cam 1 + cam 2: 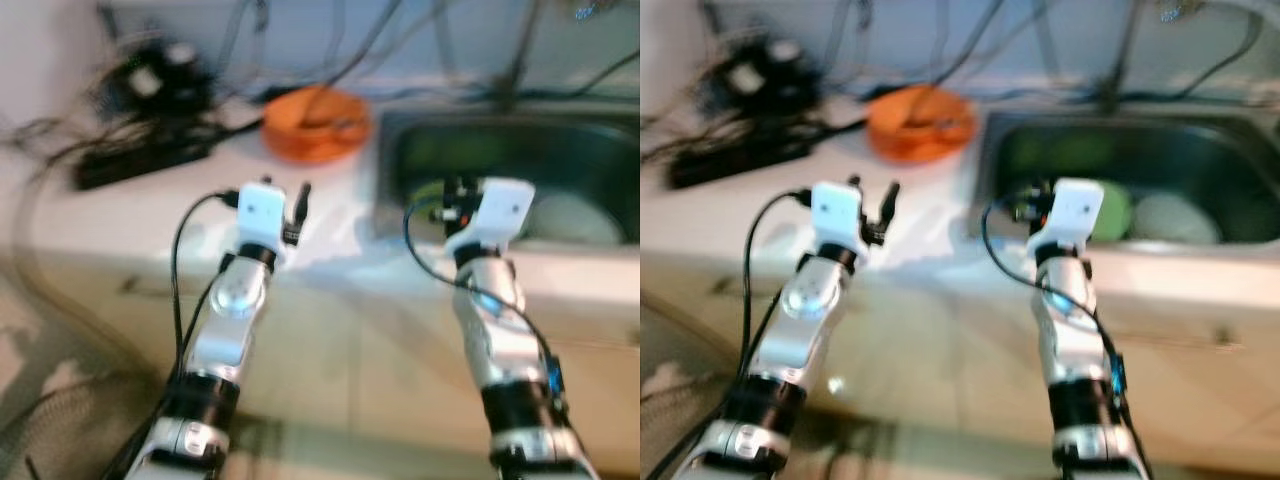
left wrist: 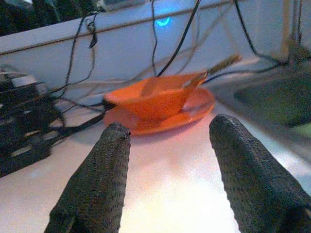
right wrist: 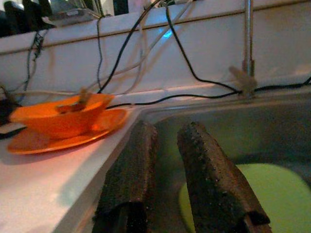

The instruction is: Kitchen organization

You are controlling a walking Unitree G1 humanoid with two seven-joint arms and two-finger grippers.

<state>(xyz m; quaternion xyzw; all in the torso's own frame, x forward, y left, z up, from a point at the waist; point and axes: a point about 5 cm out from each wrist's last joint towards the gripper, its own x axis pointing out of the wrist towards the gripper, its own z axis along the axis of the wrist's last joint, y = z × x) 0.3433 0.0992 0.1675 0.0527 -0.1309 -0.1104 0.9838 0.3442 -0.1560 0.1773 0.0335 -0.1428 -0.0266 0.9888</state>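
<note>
Silver arms, white wrists, black cables

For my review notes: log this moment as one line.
left gripper open over counter, facing orange bowl on orange plate | right gripper nearly closed at sink above green plate

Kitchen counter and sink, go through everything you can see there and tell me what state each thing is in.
Orange bowl: upright on its plate, utensil resting inside.
Orange plate: flat on the counter, under the bowl.
Green plate: lying in the sink.
White dish: lying in the sink beside it.
Left gripper: open, empty.
Right gripper: slightly open, empty, over the sink.
</note>
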